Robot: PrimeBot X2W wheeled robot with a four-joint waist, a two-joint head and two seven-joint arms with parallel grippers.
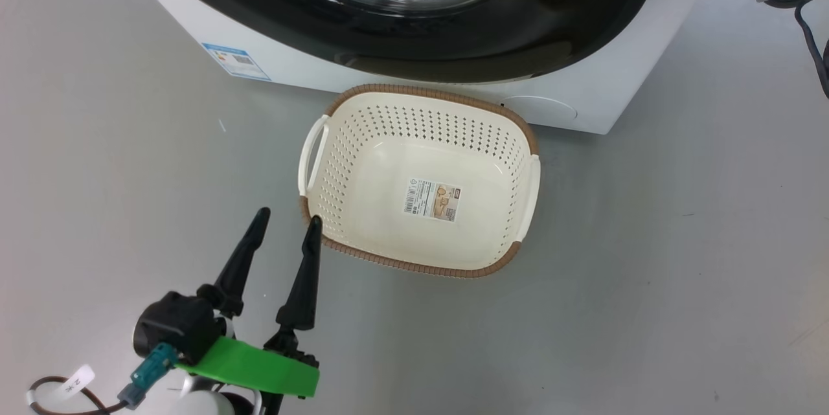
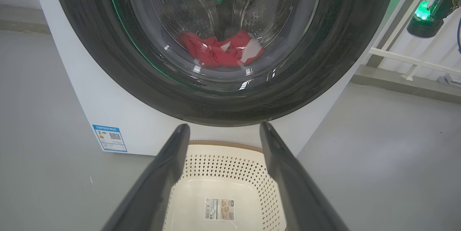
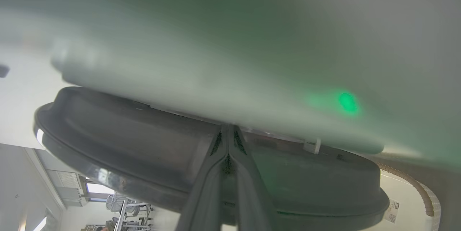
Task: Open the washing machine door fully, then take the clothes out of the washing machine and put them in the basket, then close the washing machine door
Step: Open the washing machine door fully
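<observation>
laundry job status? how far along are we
Nothing finished yet. The washing machine door looks shut, with the red clothes behind its glass and the basket empty. In hand: the right end effector, shut, has its tips at the door's edge, apparently to start opening. The left end effector hangs open near the basket. Remaining: open, unload, close.

Head view: you look steeply down from above onto the floor (image 1: 647,272), the basket (image 1: 343,169) and the lower washing machine door (image 1: 518,33).
Left wrist view: low and near, facing the door square-on over the basket.
Right wrist view: very close, skimming the door's edge; blurred.
Shared: door and basket, in all three.
</observation>
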